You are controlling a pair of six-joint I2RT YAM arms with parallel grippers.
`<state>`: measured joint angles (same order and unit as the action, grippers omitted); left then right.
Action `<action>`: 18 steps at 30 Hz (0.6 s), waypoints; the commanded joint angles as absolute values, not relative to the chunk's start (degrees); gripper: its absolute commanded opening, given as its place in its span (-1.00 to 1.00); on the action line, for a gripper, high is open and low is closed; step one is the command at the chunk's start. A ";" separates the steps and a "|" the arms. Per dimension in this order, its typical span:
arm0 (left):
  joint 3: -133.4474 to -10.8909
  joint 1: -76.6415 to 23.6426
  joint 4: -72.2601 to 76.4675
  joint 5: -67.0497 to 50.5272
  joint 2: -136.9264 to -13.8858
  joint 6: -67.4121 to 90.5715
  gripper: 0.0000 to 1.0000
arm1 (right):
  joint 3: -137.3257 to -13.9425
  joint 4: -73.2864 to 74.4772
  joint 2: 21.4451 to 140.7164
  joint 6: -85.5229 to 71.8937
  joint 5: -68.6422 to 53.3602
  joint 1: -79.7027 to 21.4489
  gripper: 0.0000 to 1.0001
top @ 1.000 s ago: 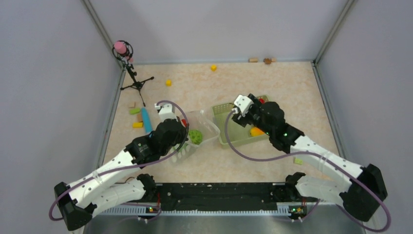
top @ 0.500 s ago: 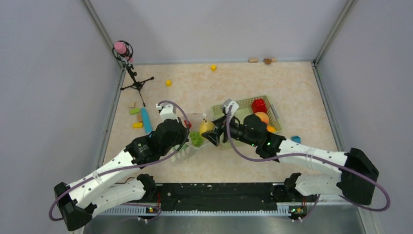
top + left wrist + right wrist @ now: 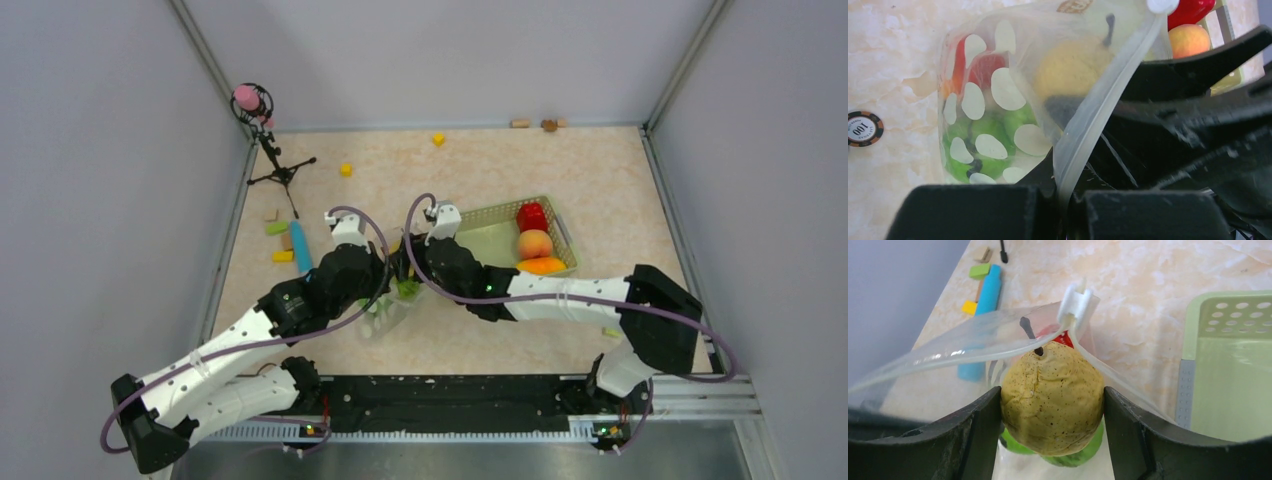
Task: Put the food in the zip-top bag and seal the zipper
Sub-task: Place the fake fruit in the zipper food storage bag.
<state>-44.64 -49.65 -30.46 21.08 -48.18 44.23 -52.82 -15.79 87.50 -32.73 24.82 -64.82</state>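
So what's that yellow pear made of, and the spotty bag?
The pear looks like matte plastic, probably: dull speckled skin with a moulded crease. The zip-top bag seems thin, glossy clear plastic film: it folds, and you can see through it.

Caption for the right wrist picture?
Right gripper holds a yellow toy pear at the mouth of the clear bag.

Two white-and-black robot arms reach forward and meet. The left arm (image 3: 230,335) stretches diagonally forward and to its right. The left gripper (image 3: 1063,194) has its black jaws pressed tight together, pinching the mouth edge of a clear zip-top bag with white dots (image 3: 993,100), which hangs just ahead of its tips. The right arm (image 3: 570,290) extends far to its left. The right gripper (image 3: 1053,412) has its black fingers (image 3: 968,440) spread wide, and they clamp both sides of a yellow speckled toy pear (image 3: 1053,390) held between them.
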 commanded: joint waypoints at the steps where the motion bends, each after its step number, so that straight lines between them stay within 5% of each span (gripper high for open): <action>1: -44.82 -49.92 -26.85 18.06 -47.46 43.69 -1.00 | -62.19 -9.28 92.04 -40.45 32.15 -66.26 -0.02; 13: -45.07 -49.97 -27.10 18.33 -47.43 43.41 -1.00 | -65.03 -7.56 92.99 -41.01 28.15 -66.64 0.74; 18: -45.62 -49.92 -28.82 21.38 -45.89 43.33 -1.00 | -63.58 -8.36 90.47 -36.70 20.83 -66.62 0.78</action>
<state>-44.45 -49.54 -33.30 20.49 -47.92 43.35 -62.37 -6.81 93.38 -40.18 29.45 -64.86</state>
